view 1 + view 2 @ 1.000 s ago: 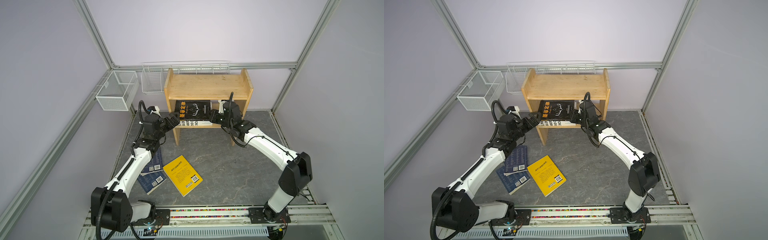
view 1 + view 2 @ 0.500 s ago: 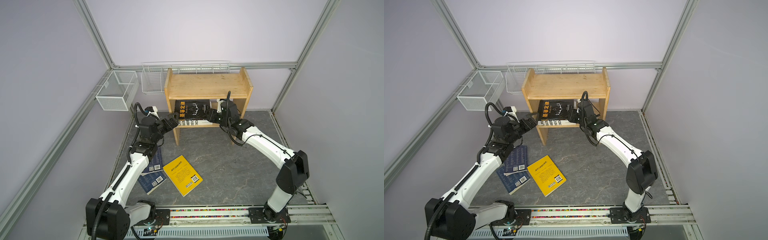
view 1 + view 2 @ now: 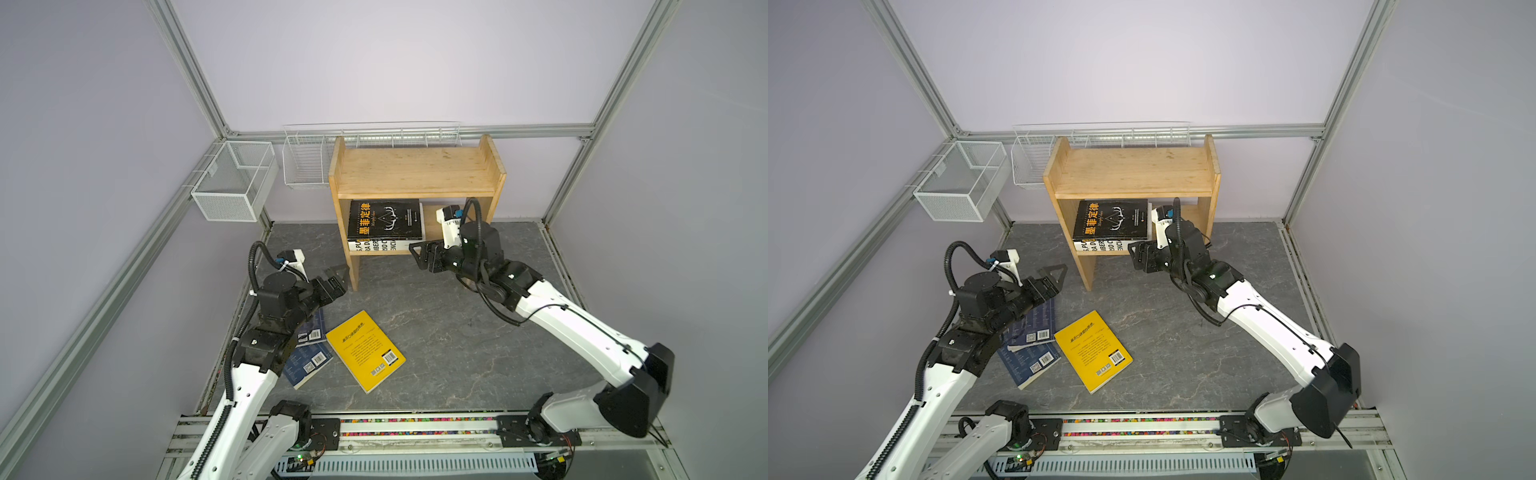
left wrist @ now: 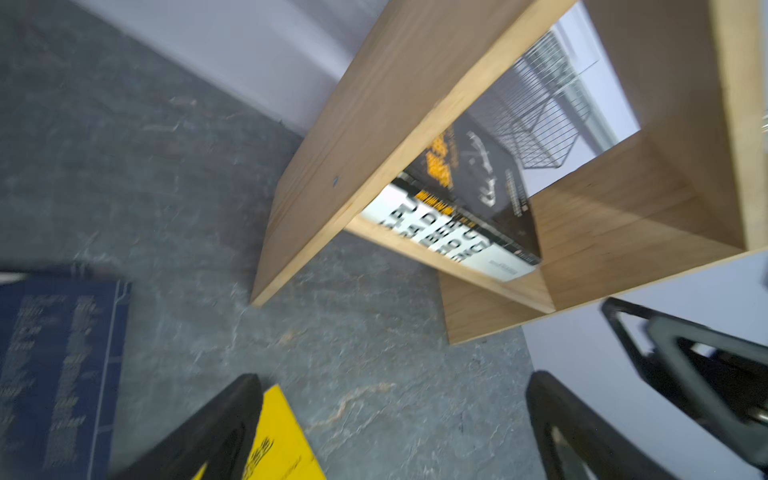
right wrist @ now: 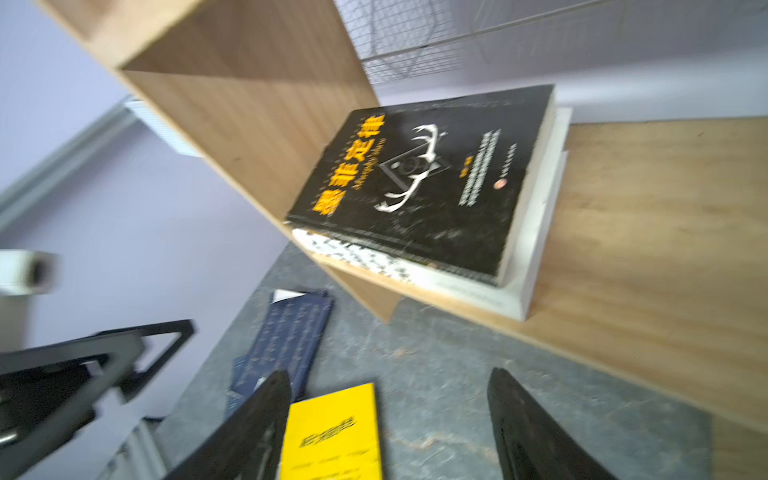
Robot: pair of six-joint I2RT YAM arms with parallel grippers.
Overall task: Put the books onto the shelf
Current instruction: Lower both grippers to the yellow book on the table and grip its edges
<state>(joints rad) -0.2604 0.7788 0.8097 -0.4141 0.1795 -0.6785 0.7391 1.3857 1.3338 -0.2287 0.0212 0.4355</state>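
A black book (image 3: pixel 386 218) lies flat on a thick white book (image 3: pixel 374 245) on the lower tier of the pine shelf (image 3: pixel 415 174). My right gripper (image 3: pixel 415 255) hangs open and empty just right of that stack, clear of it; the right wrist view shows the black book (image 5: pixel 424 183) beyond its spread fingers (image 5: pixel 511 399). A yellow book (image 3: pixel 365 349) and two overlapping navy books (image 3: pixel 309 361) lie on the floor. Above the navy books and left of the shelf's leg, my left gripper (image 3: pixel 336 276) stands open and holds nothing.
Two white wire baskets (image 3: pixel 232 183) hang on the left and back walls near the shelf. The shelf's top tier (image 3: pixel 1133 170) is bare, as is the right half of the lower tier. Grey stone-patterned floor (image 3: pixel 436 332) spreads between the arms.
My right gripper has opened, let go of the black book and drawn back from the shelf. My left arm has pulled back toward the floor books.
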